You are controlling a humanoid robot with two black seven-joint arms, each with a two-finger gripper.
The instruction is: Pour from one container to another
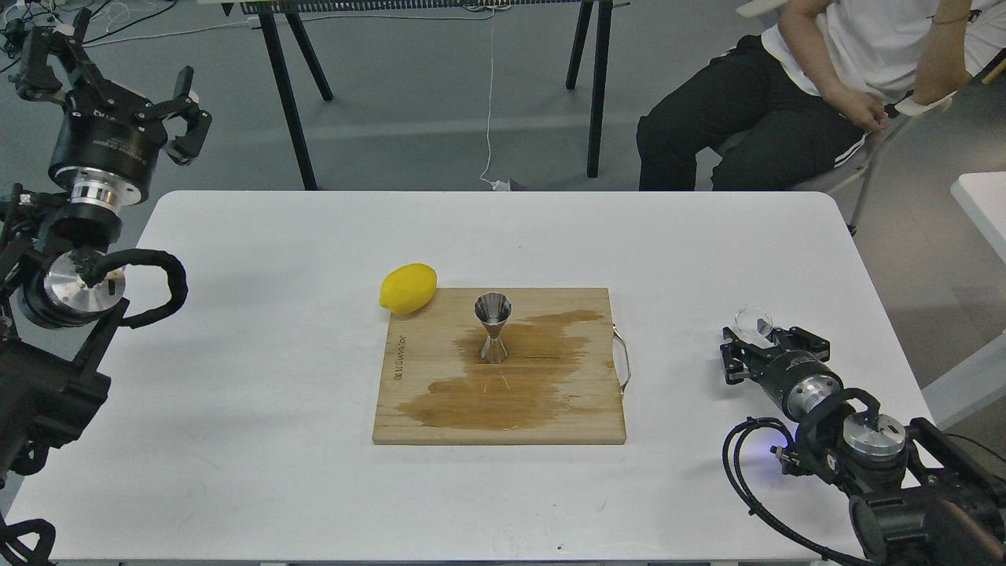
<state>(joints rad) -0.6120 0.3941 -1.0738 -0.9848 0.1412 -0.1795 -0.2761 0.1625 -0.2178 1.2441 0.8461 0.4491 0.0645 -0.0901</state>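
The tiny clear glass cup [753, 321] is low over the table's right side, at the tip of my right gripper [764, 339], which looks shut on it. The cup's contents cannot be made out. The shiny steel jigger [493, 327] stands upright on the wooden cutting board [503, 417], well to the left of the cup. A wide wet stain covers the board around and in front of the jigger. My left gripper [110, 79] is raised beyond the table's far left corner, open and empty.
A yellow lemon [408, 288] lies against the board's far left corner. The board has a metal handle [624, 362] on its right edge. A seated person [825, 79] is behind the white table [259, 377] at far right.
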